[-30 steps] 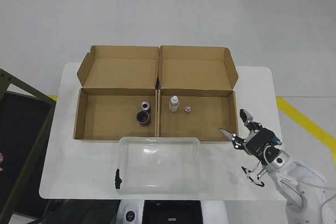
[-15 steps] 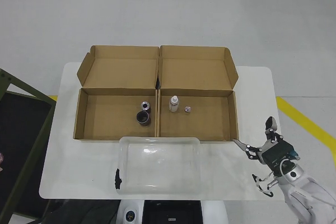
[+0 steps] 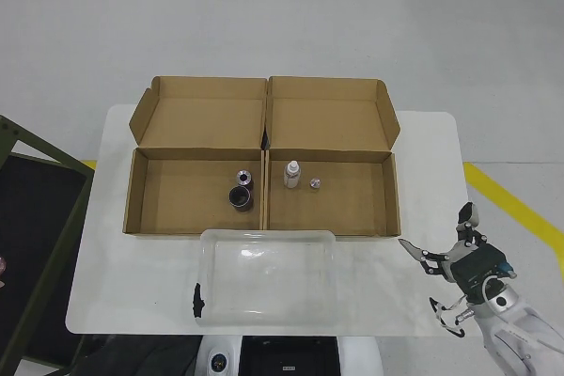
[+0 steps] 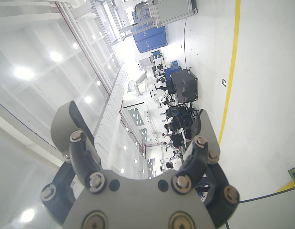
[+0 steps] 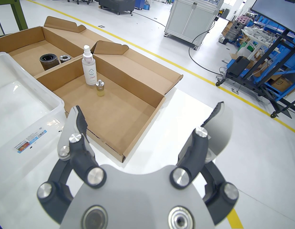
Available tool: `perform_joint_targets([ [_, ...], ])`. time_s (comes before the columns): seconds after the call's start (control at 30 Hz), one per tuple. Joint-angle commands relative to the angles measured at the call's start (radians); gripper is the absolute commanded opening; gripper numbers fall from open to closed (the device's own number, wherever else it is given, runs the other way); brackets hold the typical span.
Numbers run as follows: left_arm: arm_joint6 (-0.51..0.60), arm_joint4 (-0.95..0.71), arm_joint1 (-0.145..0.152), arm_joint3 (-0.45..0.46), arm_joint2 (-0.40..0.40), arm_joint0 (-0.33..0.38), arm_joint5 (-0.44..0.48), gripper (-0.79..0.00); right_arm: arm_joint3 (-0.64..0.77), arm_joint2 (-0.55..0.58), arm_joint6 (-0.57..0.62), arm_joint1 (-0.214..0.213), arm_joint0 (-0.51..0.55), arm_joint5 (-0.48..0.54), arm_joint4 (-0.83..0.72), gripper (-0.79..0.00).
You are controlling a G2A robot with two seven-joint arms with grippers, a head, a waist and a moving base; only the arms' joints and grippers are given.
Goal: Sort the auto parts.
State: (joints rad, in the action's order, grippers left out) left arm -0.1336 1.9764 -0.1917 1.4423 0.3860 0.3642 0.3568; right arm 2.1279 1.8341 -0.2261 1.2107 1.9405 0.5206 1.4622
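Right gripper (image 3: 437, 228) hangs spread wide and empty over the worktop (image 3: 423, 150); left gripper (image 4: 136, 110) likewise released, holding nothing.

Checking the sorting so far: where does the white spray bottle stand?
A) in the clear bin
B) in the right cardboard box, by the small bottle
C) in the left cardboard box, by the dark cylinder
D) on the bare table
B: the white spray bottle stands upright in the right cardboard box beside the small bottle.
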Motion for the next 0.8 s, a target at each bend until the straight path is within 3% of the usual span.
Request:
perform_joint_targets([
  [0.0,0.0,0.0,0.0,0.0,0.0,0.0,0.0,0.0,0.0,0.0,0.0,0.0,0.0,0.0,0.0,0.0],
  [0.77,0.0,0.0,0.0,0.0,0.0,0.0,0.0,-0.001,0.0,0.0,0.0,0.0,0.0,0.0,0.0,0.0],
])
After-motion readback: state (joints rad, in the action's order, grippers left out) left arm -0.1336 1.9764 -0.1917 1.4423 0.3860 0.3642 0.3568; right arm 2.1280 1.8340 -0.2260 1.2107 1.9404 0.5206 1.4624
